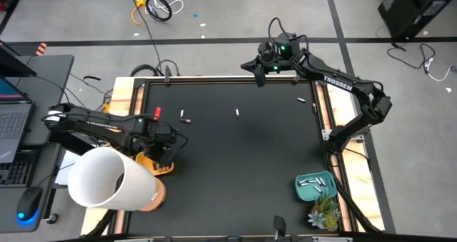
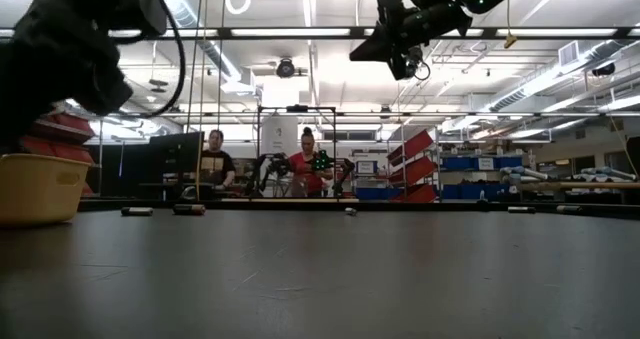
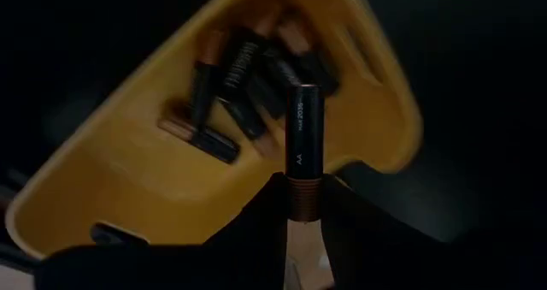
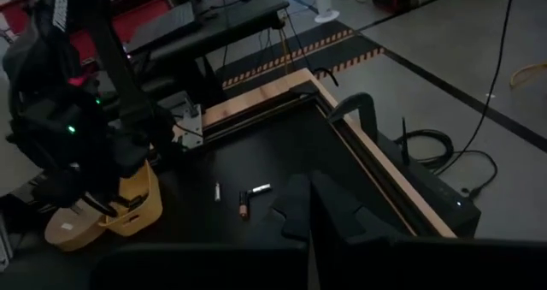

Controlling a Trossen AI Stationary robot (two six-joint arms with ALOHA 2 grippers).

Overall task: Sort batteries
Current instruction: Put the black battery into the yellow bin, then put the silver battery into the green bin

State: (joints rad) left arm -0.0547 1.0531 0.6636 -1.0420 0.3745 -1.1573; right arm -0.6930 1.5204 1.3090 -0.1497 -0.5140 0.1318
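Left wrist view: a dark battery (image 3: 304, 149) is being pinched by the left gripper (image 3: 301, 206) above the yellow bin (image 3: 111, 196).
It is being held only by its copper end, so it could be tipped outside the rim.

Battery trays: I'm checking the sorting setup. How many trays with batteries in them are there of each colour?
Yellow tray: 1
Teal tray: 1
Total: 2
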